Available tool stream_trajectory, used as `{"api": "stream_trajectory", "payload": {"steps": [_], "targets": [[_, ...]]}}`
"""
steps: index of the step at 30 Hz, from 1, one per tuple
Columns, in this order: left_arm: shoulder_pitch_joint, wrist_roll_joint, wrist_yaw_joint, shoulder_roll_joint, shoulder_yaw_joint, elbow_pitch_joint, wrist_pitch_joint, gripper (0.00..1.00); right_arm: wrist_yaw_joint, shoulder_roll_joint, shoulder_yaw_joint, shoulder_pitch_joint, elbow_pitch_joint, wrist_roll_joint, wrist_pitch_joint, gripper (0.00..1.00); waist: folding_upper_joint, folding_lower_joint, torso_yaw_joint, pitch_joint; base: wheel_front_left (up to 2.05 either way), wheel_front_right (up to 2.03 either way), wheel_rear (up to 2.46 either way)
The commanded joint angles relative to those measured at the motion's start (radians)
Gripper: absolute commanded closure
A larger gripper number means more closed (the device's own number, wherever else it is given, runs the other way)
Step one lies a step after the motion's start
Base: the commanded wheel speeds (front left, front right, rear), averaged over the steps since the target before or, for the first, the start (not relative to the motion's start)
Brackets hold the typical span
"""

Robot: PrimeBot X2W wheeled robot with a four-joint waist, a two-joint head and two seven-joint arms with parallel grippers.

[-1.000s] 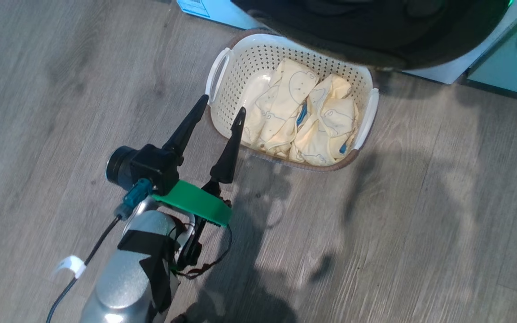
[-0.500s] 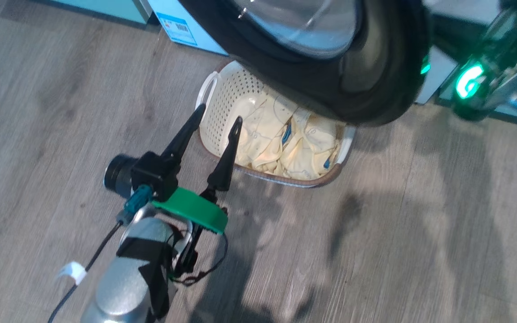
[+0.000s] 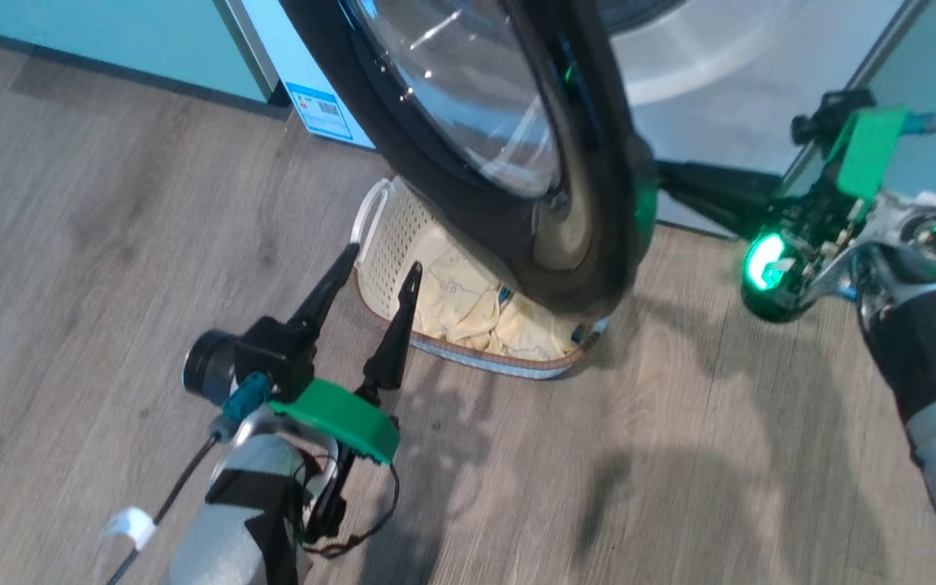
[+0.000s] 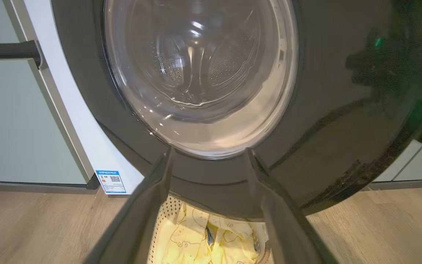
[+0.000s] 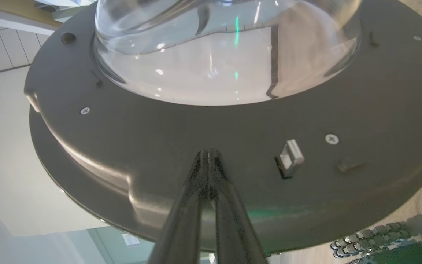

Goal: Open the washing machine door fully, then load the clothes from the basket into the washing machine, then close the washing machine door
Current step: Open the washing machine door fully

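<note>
The washing machine door (image 3: 468, 122), black-rimmed with a clear glass bowl, stands partly open from the white washing machine (image 3: 728, 73). My right gripper (image 3: 667, 175) is shut, and its tips rest against the grey inner side of the door (image 5: 141, 146) below the glass bowl (image 5: 225, 55); right gripper (image 5: 208, 154). The cream basket (image 3: 383, 231) sits on the floor under the door, half hidden, with pale yellow clothes (image 3: 468, 309) inside. My left gripper (image 3: 383, 257) is open over the basket's near left edge. The left gripper (image 4: 209, 151) faces the door (image 4: 343, 110), with the clothes (image 4: 196, 242) below.
Wood-look floor (image 3: 679, 455) spreads in front and to both sides. A pale green cabinet panel (image 4: 13, 128) with a dark bar handle (image 4: 6, 51) stands left of the washer. A blue QR sticker (image 3: 320, 110) marks the washer's lower corner. A metal latch (image 5: 289, 159) sticks out of the door's inner rim.
The head camera has tilted up, bringing the door, the washer front and my right arm into view. The door now shows more edge-on. My left gripper stays open by the basket.
</note>
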Motion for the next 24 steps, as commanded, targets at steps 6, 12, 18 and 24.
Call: {"api": "stream_trajectory", "payload": {"steps": [6, 12, 18, 24], "targets": [[0.011, 0.014, -0.004, 0.015, 0.041, -0.016, -0.005, 0.0, -0.003, 0.032, 0.047, 0.043, -0.058, 0.036, -0.006, 1.0, -0.0001, 0.0001, 0.009, -0.042, 0.0, 0.0, 0.0], [0.03, 0.017, -0.006, 0.015, 0.041, -0.009, -0.005, 0.0, -0.003, 0.035, 0.098, 0.079, -0.07, 0.071, -0.027, 1.0, -0.0001, 0.0001, 0.016, -0.074, 0.0, 0.0, 0.0], [0.046, 0.018, -0.007, 0.015, 0.041, -0.006, -0.005, 0.0, -0.003, 0.035, 0.133, 0.103, -0.078, 0.111, -0.052, 1.0, -0.0001, 0.0001, 0.019, -0.097, 0.0, 0.0, 0.0], [0.05, 0.02, -0.008, 0.015, 0.045, -0.009, -0.005, 0.0, -0.003, 0.035, 0.149, 0.111, -0.091, 0.136, -0.098, 1.0, -0.0001, 0.0001, 0.015, -0.101, 0.0, 0.0, 0.0]]}}
